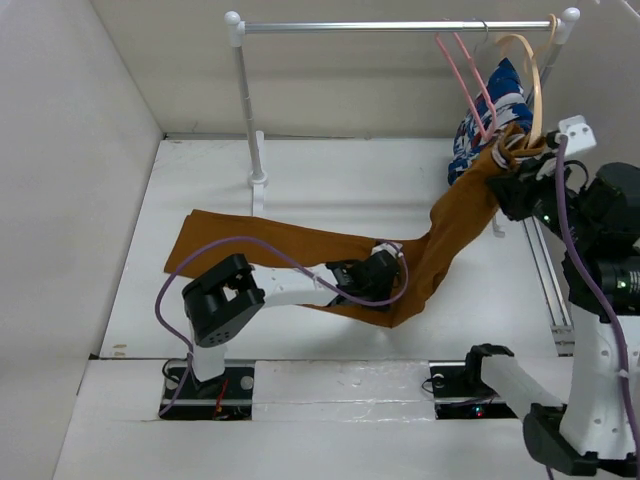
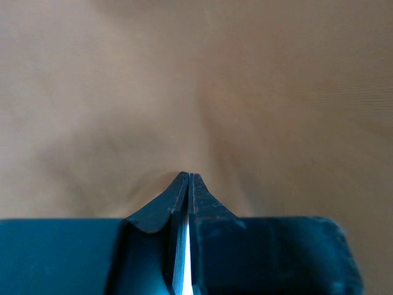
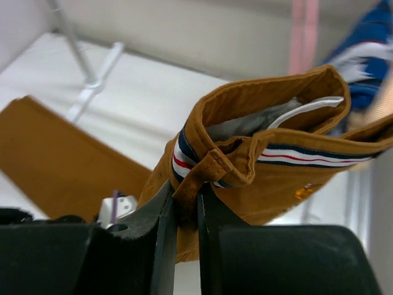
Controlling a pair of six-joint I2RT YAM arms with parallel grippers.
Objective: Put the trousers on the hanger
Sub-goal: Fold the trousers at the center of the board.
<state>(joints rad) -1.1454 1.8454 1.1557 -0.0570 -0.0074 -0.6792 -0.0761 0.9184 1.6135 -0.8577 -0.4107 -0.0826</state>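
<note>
The rust-brown trousers (image 1: 280, 250) stretch from the table's left up to the right side of the rail. My right gripper (image 1: 515, 165) is shut on their striped waistband (image 3: 187, 190) and holds it raised, just below the hangers. My left gripper (image 1: 372, 280) rests low on the middle of the trousers, its jaws closed on a crease of the cloth (image 2: 187, 175); brown cloth (image 2: 245, 92) fills that view. The pink hanger (image 1: 465, 70) hangs on the rail, up and left of the waistband, and shows blurred in the right wrist view (image 3: 305, 31).
A pale wooden hanger (image 1: 530, 70) and a blue, white and red patterned garment (image 1: 490, 120) hang on the white rail (image 1: 400, 27) beside the pink one. The rack's left post (image 1: 250, 120) stands at the back. Walls close the left and back.
</note>
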